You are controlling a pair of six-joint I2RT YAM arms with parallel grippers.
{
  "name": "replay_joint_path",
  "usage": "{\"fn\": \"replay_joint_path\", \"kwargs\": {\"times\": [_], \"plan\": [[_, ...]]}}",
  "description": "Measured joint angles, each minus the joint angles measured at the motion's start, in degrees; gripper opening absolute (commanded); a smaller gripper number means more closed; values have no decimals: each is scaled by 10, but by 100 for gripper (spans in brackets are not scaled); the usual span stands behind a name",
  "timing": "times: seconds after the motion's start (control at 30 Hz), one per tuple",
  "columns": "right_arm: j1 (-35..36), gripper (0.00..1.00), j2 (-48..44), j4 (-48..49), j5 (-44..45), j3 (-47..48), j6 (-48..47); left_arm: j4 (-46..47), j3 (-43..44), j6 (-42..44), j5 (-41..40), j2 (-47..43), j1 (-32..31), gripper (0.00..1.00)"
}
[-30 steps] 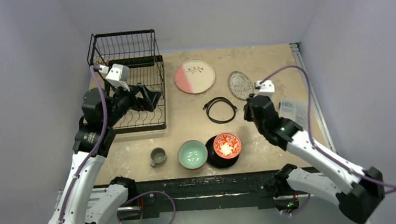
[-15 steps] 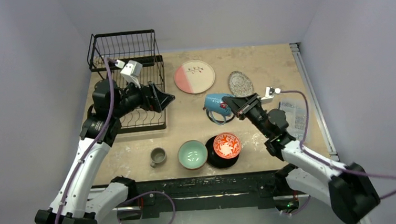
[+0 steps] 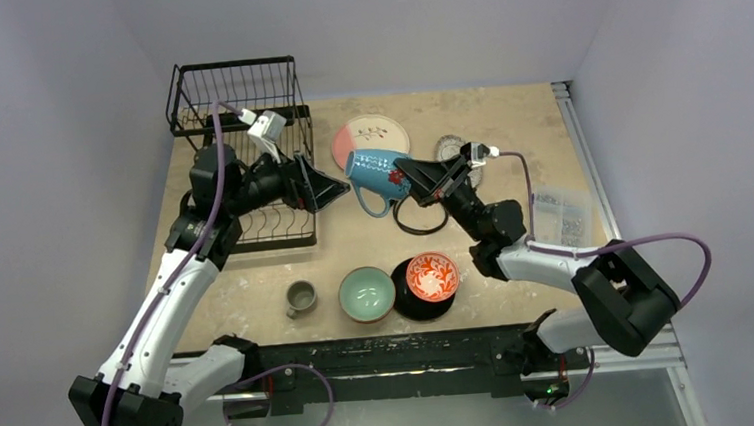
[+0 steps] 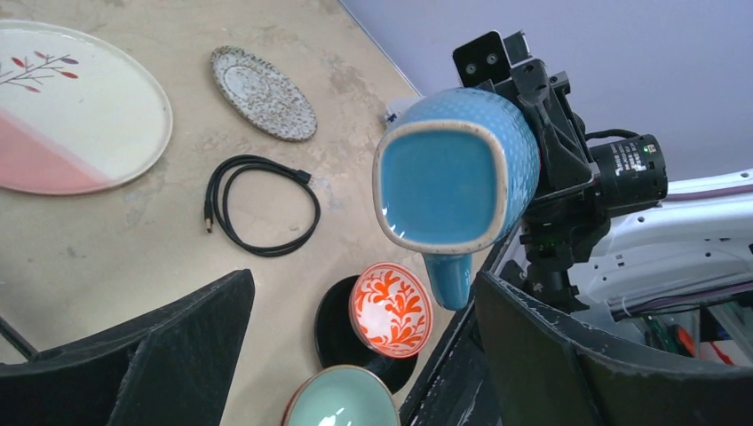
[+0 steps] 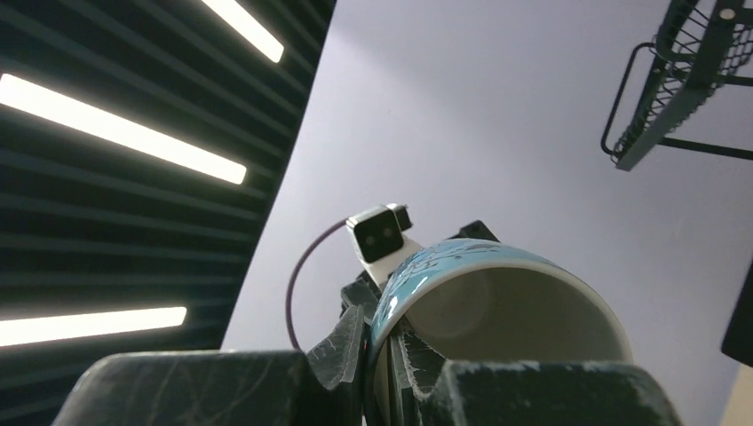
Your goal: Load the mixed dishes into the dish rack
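Blue mug (image 3: 378,176) hangs above the tabletop (image 3: 506,114), pinched by its rim in the right gripper (image 3: 419,179), left gripper (image 3: 337,188) gaping empty just beside it; let go early and it could drop!

The right gripper (image 5: 384,359) clamps the rim wall of a blue ceramic mug (image 5: 497,311), white inside, mouth facing the camera. Behind it sits a white camera block (image 5: 380,232) with a purple cable (image 5: 306,275). Black wire dish rack (image 5: 684,80) corner top right, bright ceiling light strips (image 5: 124,133) left.
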Motion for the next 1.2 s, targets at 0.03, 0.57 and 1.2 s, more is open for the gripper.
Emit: {"fn": "replay_joint_path", "kwargs": {"times": [0.03,0.57,1.2], "plan": [[1,0,7,8,4,9,3,10,-4,-9,5,1,0,93],[50,0,124,40,74,89,46,110,-21,-83,79,53,1,42],[75,10,163,63,110,142,35,103,-20,-108,92,57,-1,0]]}}
